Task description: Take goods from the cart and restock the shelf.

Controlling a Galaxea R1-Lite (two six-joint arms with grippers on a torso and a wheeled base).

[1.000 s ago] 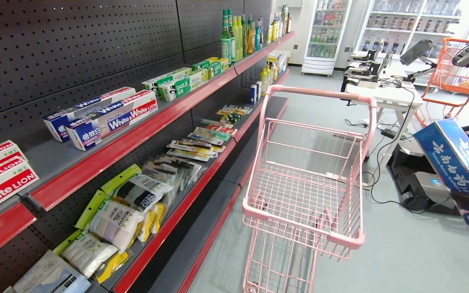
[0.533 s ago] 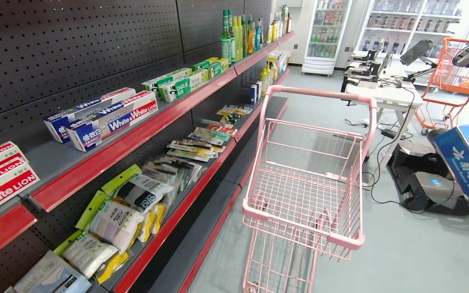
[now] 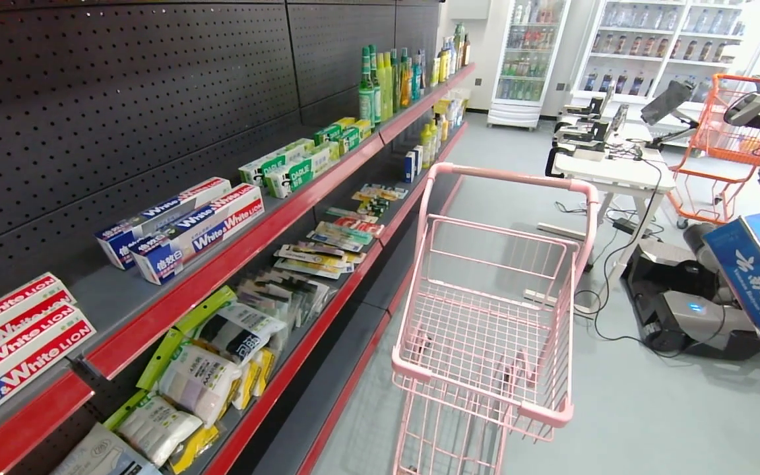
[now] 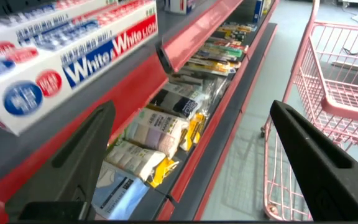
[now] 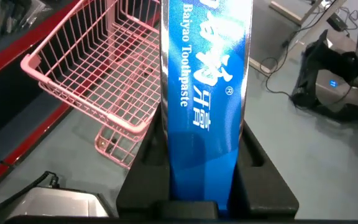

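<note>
Toothpaste box point(image 5: 204, 74) is clamped between the fingers of the right gripper point(image 5: 201, 146), out to the right of the pink cart point(image 3: 505, 176) and well apart from the shelf point(image 3: 221, 262). Left gripper point(image 4: 197, 162) hangs spread wide with nothing in it, close by the shelf's red edge

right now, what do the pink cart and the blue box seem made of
Cart: thin metal wire with a smooth pink coating, judging by its welded grid; the corner pieces and handle may be plastic. Box: probably glossy printed cardboard, given its sharp folded edges and sheen.
</note>
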